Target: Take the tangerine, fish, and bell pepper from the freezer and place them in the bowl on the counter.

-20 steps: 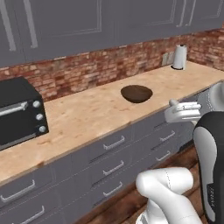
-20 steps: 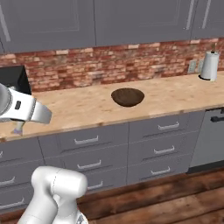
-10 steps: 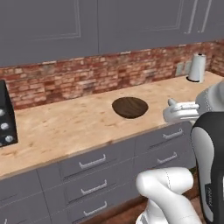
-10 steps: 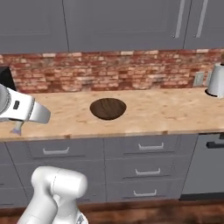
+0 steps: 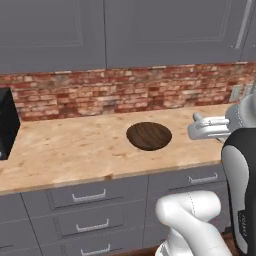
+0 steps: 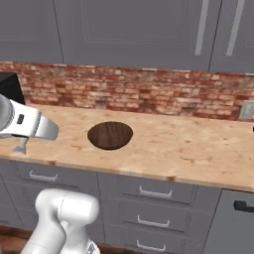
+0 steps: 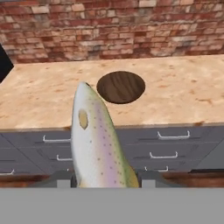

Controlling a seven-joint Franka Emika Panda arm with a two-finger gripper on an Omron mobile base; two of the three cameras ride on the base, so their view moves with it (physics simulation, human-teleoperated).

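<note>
A simulated kitchen, described from left to right. At the far left, a black appliance (image 5: 7, 122) stands on the worktop (image 5: 75, 150) against the wall, cut off by the picture edge. The worktop is a long beige-orange speckled stone slab running across the whole scene, with a red brick wall (image 5: 125, 92) behind it and grey upper cupboards (image 5: 150, 30) above. Below the worktop sit grey drawers (image 5: 90, 196) with metal bar handles. Near the middle of the worktop, roughly halfway between its near edge and the brick wall, rests a round, shallow, dark brown bowl (image 5: 149, 136); nothing lies inside it. In the hand view the same bowl (image 7: 120, 87) appears beyond the near edge of the worktop. To the right of the bowl in the left base view, the robot's white arm reaches across with the tool (image 5: 196, 120) at its end, held above the near part of the worktop and apart from the bowl. In the hand view the tool (image 7: 105, 178) is closed on a fish (image 7: 96, 140), a pale, speckled, silvery-green body with a pink stripe, which points up from between the fingers toward the bowl. The fish is in the air on the near side of the worktop, in front of the drawers. At the far right, a grey wall socket (image 6: 245, 110) is set into the brick.
</note>
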